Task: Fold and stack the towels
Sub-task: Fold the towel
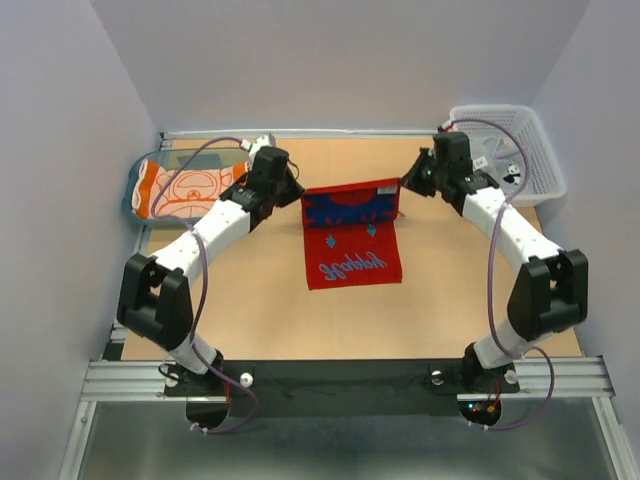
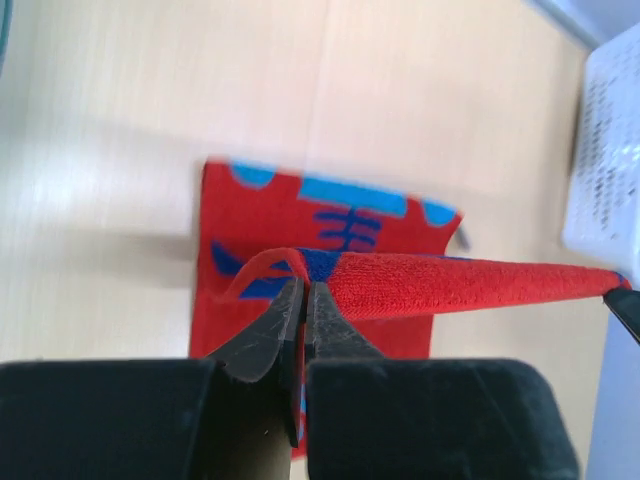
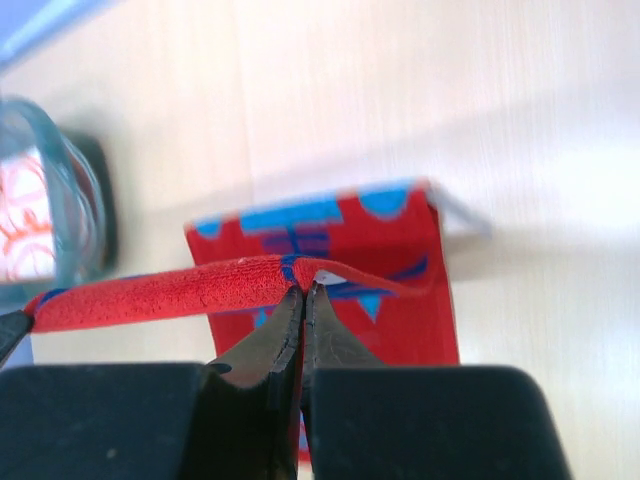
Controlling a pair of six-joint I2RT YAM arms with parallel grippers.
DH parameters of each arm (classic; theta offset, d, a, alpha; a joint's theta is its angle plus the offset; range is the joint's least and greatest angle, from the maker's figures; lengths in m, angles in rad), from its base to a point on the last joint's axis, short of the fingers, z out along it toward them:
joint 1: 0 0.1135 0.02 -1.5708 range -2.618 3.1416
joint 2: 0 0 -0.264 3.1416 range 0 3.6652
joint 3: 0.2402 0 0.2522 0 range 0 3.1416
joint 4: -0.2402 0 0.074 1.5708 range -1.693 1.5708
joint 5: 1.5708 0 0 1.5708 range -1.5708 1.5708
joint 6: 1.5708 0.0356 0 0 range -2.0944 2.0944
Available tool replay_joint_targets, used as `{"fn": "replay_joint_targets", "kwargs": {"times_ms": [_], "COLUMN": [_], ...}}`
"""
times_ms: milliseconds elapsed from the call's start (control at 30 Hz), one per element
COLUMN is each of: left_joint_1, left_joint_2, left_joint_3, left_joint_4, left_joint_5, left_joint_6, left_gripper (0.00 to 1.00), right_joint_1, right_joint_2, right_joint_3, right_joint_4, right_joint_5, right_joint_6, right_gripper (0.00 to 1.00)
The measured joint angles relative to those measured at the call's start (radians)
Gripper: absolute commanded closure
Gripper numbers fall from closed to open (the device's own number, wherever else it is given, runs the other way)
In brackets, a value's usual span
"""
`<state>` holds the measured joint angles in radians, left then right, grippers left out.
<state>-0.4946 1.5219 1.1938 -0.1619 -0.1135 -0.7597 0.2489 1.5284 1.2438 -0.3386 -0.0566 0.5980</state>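
1. Two claws clench one red towel. The left gripper has its jaws pressed together on the towel's far left corner, and a small loop of cloth curls over the fingertips.
2. The right gripper is clamped in the same way on the far right corner, with a flap of cloth poking out past its tips.
3. Between the two claws the gripped edge stretches as a taut red band raised off the table. From the left wrist it runs rightward to the dark tip of the other claw.
4. Beneath and on the near side of the claws, toward the arm bases, the rest of the towel lies flat on the table. Its blue marks and lettering face up.
5. Outward from the left claw, on its far left side, an orange towel with pale lines lies in a translucent teal tray, well apart from the red one.
6. Outward from the right claw, at the table's far right corner, stands a white mesh basket. I cannot tell what is in it.
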Motion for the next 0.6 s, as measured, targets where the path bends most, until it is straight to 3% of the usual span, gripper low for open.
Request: {"fn": "replay_joint_targets", "kwargs": {"times_ms": [300,600], "left_joint_1": [0.129,0.157], "left_joint_2": [0.299,0.373], "left_joint_3": [0.403,0.455], "left_joint_4": [-0.007,-0.002], "left_joint_5": [0.143,0.23], "left_joint_6": [0.072,0.09], "left_gripper": [1.0,1.0], "right_joint_1": [-0.043,-0.049], "right_joint_2": [0.336,0.399], "right_joint_3": [0.463,0.484], "right_joint_4": [0.013,0.01], "right_joint_5": [0.005,-0.018], "right_joint_6": [-0.101,-0.162], "right_gripper": [0.99,0.99]}}
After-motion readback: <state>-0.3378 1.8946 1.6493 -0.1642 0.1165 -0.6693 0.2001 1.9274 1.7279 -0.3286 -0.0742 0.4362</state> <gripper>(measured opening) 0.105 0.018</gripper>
